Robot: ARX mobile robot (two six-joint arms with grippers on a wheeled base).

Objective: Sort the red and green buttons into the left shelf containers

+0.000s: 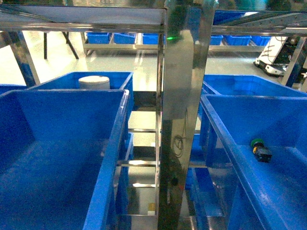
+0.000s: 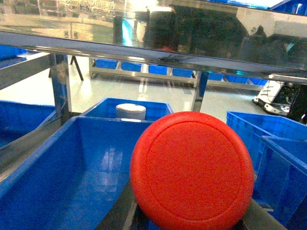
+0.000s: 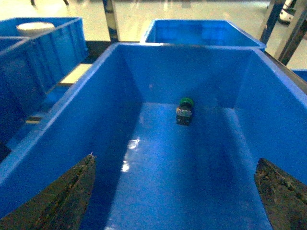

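Close to the left wrist camera, a red button [image 2: 192, 172] fills the view, apparently pinched in the left gripper, poised over the left blue bin [image 2: 72, 167] for dropping. The right gripper [image 3: 175, 196], fingers spread, hovers above the right bin [image 3: 120, 86]; farther in lies a green button [image 3: 185, 110].

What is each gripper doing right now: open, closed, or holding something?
Left gripper: closed on the red button.
Right gripper: open, empty, above the bin with the green button.
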